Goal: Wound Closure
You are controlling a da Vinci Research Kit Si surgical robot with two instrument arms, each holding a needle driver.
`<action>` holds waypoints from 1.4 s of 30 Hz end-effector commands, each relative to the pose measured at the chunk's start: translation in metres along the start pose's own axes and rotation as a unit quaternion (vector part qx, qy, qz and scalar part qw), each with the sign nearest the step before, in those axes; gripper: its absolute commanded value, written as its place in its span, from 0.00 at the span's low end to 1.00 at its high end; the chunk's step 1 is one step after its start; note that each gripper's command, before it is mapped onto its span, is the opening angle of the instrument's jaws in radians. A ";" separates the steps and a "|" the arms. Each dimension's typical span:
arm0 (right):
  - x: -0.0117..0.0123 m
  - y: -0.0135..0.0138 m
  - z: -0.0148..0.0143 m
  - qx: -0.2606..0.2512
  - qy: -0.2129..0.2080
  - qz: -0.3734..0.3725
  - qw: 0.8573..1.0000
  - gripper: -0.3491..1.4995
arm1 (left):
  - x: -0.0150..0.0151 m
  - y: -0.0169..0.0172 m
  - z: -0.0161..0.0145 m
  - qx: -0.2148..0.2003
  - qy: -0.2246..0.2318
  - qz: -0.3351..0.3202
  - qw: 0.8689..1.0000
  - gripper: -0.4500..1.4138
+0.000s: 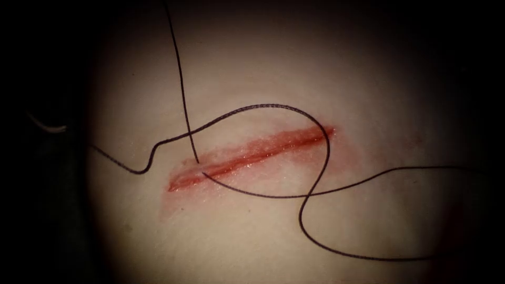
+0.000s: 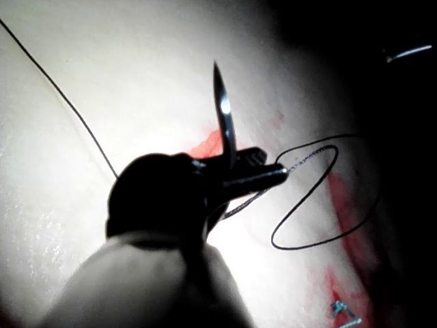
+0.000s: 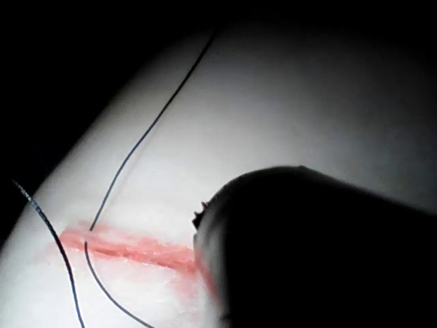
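The left tool (image 2: 256, 171) hangs above the tissue (image 2: 136, 82), jaws clamped on the needle (image 2: 225, 119) low on its curve, tip rising clear above them. Thread (image 1: 263, 108) loops across the cut (image 1: 247, 155). The right tool (image 3: 307, 246) is a dark bulk, apparently its wrist; I cannot tell its jaws' state.
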 end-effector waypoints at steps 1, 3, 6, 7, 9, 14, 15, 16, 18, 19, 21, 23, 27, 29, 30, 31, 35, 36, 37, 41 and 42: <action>0.0018 -0.0010 0.0027 0.009 -0.006 0.007 1.000 0.35 | -0.0007 0.0004 0.0006 -0.020 -0.015 -0.006 1.000 0.00; 0.0019 -0.0020 0.0058 0.037 -0.026 -0.013 0.999 0.28 | -0.0020 0.0023 0.0013 -0.061 -0.048 -0.026 0.997 0.00; 0.0017 -0.0026 0.0086 0.041 -0.034 -0.020 0.998 0.24 | -0.0033 0.0038 0.0018 -0.086 -0.081 -0.042 0.992 0.00; 0.0015 -0.0030 0.0107 0.051 -0.039 -0.020 0.998 0.35 | -0.0042 0.0044 0.0021 -0.094 -0.104 -0.053 0.989 0.00; 0.0013 -0.0036 0.0127 0.077 -0.050 -0.023 0.996 0.47 | -0.0047 0.0046 0.0023 -0.092 -0.121 -0.060 0.987 0.00; 0.0000 -0.0079 0.0194 0.122 -0.072 -0.056 0.988 0.55 | -0.0068 0.0019 0.0025 -0.063 -0.147 -0.065 0.985 0.00; -0.0004 -0.0089 0.0207 0.122 -0.076 -0.057 0.988 0.41 | -0.0074 0.0009 0.0026 -0.049 -0.148 -0.063 0.986 0.00; -0.0006 -0.0095 0.0216 0.121 -0.078 -0.061 0.988 0.45 | -0.0076 0.0003 0.0026 -0.038 -0.148 -0.061 0.986 0.00; -0.0011 -0.0101 0.0229 0.121 -0.082 -0.058 0.987 0.48 | -0.0078 -0.0006 0.0026 -0.024 -0.147 -0.058 0.987 0.00; -0.0015 -0.0103 0.0235 0.123 -0.085 -0.062 0.987 0.47 | -0.0078 -0.0011 0.0026 -0.013 -0.147 -0.057 0.987 0.00; -0.0028 -0.0110 0.0258 0.123 -0.105 -0.064 0.985 0.52 | -0.0079 -0.0022 0.0027 0.016 -0.133 -0.051 0.990 0.00; -0.0037 -0.0114 0.0273 0.123 -0.110 -0.071 0.984 0.43 | -0.0076 -0.0029 0.0030 0.049 -0.117 -0.045 0.991 0.00; -0.0041 -0.0114 0.0287 0.124 -0.115 -0.080 0.982 0.47 | -0.0071 -0.0036 0.0030 0.059 -0.108 -0.042 0.992 0.00; -0.0041 -0.0111 0.0292 0.124 -0.117 -0.083 0.982 0.47 | -0.0070 -0.0037 0.0029 0.061 -0.106 -0.042 0.992 0.00; -0.0040 -0.0108 0.0296 0.121 -0.120 -0.082 0.982 0.46 | -0.0070 -0.0037 0.0029 0.063 -0.104 -0.041 0.992 0.00; -0.0040 -0.0106 0.0299 0.118 -0.122 -0.083 0.982 0.44 | -0.0070 -0.0037 0.0029 0.063 -0.104 -0.041 0.992 0.00; -0.0043 -0.0101 0.0307 0.108 -0.136 -0.085 0.981 0.00 | -0.0071 -0.0037 0.0031 0.064 -0.103 -0.041 0.992 0.00; -0.0044 -0.0100 0.0306 0.110 -0.137 -0.086 0.981 0.00 | -0.0072 -0.0036 0.0031 0.065 -0.102 -0.041 0.992 0.00; -0.0045 -0.0100 0.0304 0.120 -0.144 -0.087 0.979 0.00 | -0.0072 -0.0036 0.0031 0.065 -0.102 -0.041 0.992 0.00; -0.0051 -0.0094 0.0279 0.153 -0.165 -0.067 0.972 0.00 | -0.0072 -0.0036 0.0031 0.065 -0.102 -0.041 0.992 0.00; -0.0054 -0.0091 0.0273 0.156 -0.170 -0.064 0.971 0.00 | -0.0071 -0.0036 0.0031 0.065 -0.102 -0.041 0.992 0.00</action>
